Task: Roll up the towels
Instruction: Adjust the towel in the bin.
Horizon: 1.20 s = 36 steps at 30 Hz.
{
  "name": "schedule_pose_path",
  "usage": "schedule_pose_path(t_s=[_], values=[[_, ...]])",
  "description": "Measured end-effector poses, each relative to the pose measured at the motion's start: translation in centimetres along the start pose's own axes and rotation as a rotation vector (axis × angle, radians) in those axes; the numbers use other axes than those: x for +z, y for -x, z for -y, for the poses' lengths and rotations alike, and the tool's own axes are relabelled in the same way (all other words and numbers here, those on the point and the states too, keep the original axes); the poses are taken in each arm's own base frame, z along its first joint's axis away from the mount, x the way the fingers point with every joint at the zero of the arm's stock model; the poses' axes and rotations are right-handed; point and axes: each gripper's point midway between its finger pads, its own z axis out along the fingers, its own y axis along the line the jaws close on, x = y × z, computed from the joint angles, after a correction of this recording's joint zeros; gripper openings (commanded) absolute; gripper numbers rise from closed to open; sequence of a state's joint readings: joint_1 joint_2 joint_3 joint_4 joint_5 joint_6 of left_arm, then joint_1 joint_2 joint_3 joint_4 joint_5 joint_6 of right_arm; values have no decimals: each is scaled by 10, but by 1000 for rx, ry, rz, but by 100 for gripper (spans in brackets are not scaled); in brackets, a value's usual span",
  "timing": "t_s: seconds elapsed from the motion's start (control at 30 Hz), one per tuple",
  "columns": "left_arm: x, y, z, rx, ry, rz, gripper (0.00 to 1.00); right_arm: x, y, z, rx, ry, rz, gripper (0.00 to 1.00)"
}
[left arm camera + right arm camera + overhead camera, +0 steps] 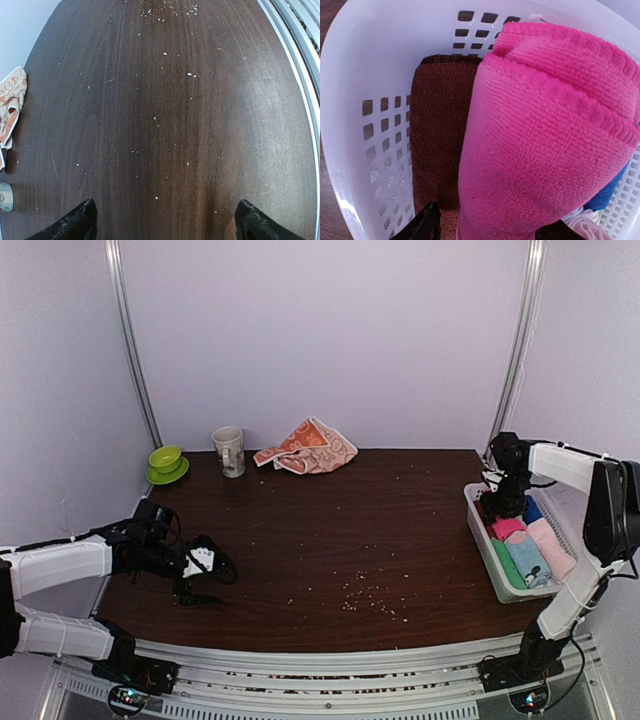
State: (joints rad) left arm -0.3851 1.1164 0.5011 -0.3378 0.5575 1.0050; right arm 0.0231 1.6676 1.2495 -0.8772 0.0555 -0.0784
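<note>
Top external: left gripper [200, 585] hangs low over the near-left part of the table [400, 500], nothing in it. Right gripper [497, 508] is down in the far end of the white basket [484, 540] at the table's right edge. The hot pink towel [508, 528] lies rolled in that basket, just on the near side of the gripper, with pale pink, light blue and green rolls beside it. The orange bunny-print towel [310, 448] lies crumpled and unrolled at the back edge, right of the mug [229, 451]. A green cup and saucer [166, 464] sit further left. Crumbs are scattered mid-table.

Left wrist: jaws wide, only bare wood and crumbs between the fingers [75, 225]. A corner of the orange bunny-print towel [10, 105] shows at the left frame edge.

Right wrist: jaws parted, straddling the near end of the hot pink towel [545, 140]. A strip of the brown roll [437, 140] shows between one finger [422, 225] and the towel, so it's not clamped. The towel lies against the brown roll, with a dark blue roll [607, 195] on its other side.
</note>
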Motion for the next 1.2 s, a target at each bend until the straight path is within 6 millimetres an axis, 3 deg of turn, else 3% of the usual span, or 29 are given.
schedule_pose_path(t_s=[0.23, 0.27, 0.3, 0.33, 0.57, 0.73, 1.03, 1.2], values=[[0, 0, 0, -2, -2, -1, 98, -16, 1, 7, 29, -28, 14, 75], [1, -1, 0, -2, -3, -2, 98, -20, 2, 9, 33, -36, 21, 91], [1, -1, 1, -2, -3, -2, 98, -23, 3, 10, 37, -41, 24, 99], [1, -1, 1, -3, -3, -2, 98, -27, 4, 12, 42, -49, 31, 100], [1, -1, 1, -4, -5, -3, 98, -51, 10, 23, 65, -95, 74, 100], [2, -2, 1, -7, -10, -5, 98, -65, 29, 27, 88, -111, 145, 100], [4, -4, 3, -13, -17, -9, 98, -80, 71, 3, 123, -26, 330, 94], [4, -5, 3, -15, -21, -12, 98, -70, 86, -5, 151, 19, 370, 93]])
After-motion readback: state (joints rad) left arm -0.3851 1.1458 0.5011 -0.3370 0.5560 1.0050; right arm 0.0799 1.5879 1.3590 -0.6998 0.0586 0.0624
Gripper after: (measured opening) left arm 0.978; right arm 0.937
